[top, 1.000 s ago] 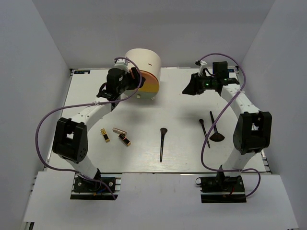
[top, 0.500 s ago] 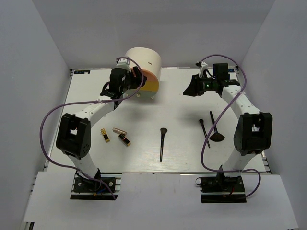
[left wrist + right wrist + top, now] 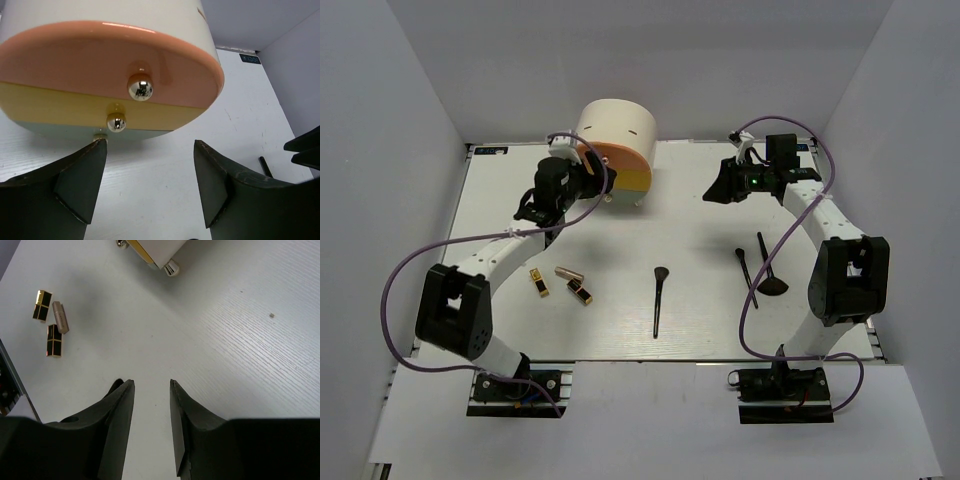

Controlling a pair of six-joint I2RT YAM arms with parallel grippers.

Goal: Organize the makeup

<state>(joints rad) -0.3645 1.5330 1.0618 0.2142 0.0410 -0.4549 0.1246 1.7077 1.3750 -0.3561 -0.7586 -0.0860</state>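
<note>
The makeup lies on the white table [image 3: 700, 230]. Two gold-black lipsticks [image 3: 538, 282] [image 3: 580, 292] and a rose-gold one [image 3: 569, 272] lie front left, and all three show in the right wrist view [image 3: 54, 340]. A black-handled brush [image 3: 658, 300] lies mid-table. A thin brush [image 3: 747, 278] and a fan brush [image 3: 767, 268] lie to the right. No white tube or green-capped bottle is in view. My left gripper [image 3: 592, 190] [image 3: 150, 145] is open and empty, just in front of the box's drawers [image 3: 100, 65]. My right gripper [image 3: 712, 188] [image 3: 151, 382] is open and empty above bare table.
The cream half-round box [image 3: 615, 135] stands at the back centre-left, its orange and yellow drawers facing my left gripper, with silver knobs [image 3: 140, 86]. One box foot [image 3: 171, 267] shows in the right wrist view. White walls enclose the table on three sides.
My left gripper first moved in toward the drawer front, then drew back a little to the left. The right arm and the makeup have not moved.
</note>
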